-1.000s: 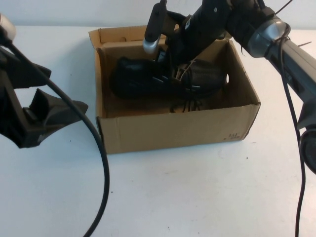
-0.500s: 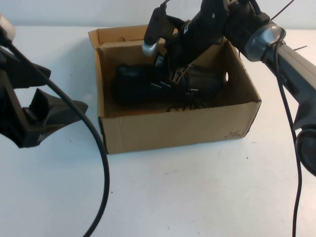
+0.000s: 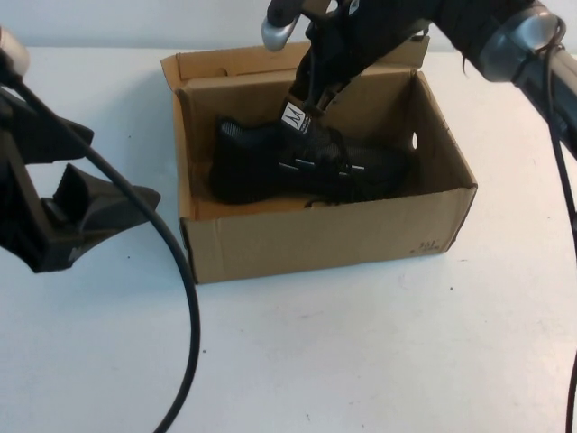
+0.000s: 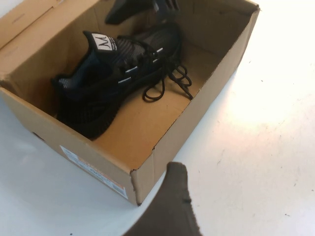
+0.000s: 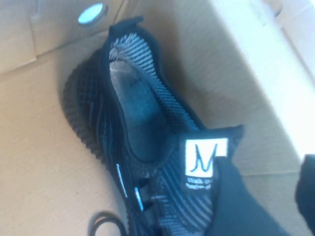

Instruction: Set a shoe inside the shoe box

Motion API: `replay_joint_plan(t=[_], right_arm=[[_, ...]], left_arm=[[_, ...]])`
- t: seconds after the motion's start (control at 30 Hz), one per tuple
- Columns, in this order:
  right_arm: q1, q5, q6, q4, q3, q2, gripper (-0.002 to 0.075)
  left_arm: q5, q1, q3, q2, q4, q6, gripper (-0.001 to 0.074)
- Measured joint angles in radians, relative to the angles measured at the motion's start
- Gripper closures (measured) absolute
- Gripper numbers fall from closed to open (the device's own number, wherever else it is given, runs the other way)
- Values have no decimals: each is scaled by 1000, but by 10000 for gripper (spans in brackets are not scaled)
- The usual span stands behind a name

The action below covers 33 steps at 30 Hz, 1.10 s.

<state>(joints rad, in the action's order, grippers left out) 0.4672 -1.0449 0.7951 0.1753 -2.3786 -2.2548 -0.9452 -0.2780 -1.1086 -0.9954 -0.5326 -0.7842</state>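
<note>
The black knit shoe (image 3: 306, 164) lies on its sole inside the brown cardboard shoe box (image 3: 325, 236), toe toward the right, with its white "M" tongue tag facing up. My right gripper (image 3: 313, 83) hangs just above the tongue, open. Bare cardboard shows between its fingers, and one finger (image 5: 236, 201) is next to the tag. The right wrist view looks down into the shoe (image 5: 133, 128) and the box wall (image 5: 236, 64). My left gripper (image 3: 122, 164) stands open over the table left of the box, holding nothing. The left wrist view shows the shoe (image 4: 113, 69), its loose laces and the box (image 4: 172, 142).
The box's lid flap (image 3: 225, 63) stands open at the back. A black cable (image 3: 185, 298) loops from the left arm over the white table (image 3: 361, 352). The right arm (image 3: 532, 45) reaches in from the upper right.
My right gripper has opened and risen off the shoe. The shoe has settled flat on the box floor, its tongue tag now showing. The left arm has not moved.
</note>
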Motion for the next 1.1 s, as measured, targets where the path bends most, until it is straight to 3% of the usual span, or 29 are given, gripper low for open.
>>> replay_joint_plan(t=[0.13,0.17,0.23,0.37,0.43,0.77,0.97,1.1], right_arm=[[0,-34,-2,0,0,61,575],[0,-46,-4,0,0,83,638],[0,-67,-26,0,0,136,694],[0,-125,-141,0,0,252,732],[0,-171,-212,0,-2,309,736],[0,-227,-558,-62,-2,598,741],[0,-232,-598,-65,1,762,742],[0,-232,-600,-72,102,872,742]], left_arm=[[-5,0,0,0,8,0,213],[-6,0,0,0,16,0,259],[-12,0,0,0,33,1,366],[-23,0,0,4,47,4,634],[-25,0,0,18,50,5,693],[-46,0,-2,241,87,62,735],[-73,0,-2,388,137,285,736],[-54,0,-2,458,139,377,736]])
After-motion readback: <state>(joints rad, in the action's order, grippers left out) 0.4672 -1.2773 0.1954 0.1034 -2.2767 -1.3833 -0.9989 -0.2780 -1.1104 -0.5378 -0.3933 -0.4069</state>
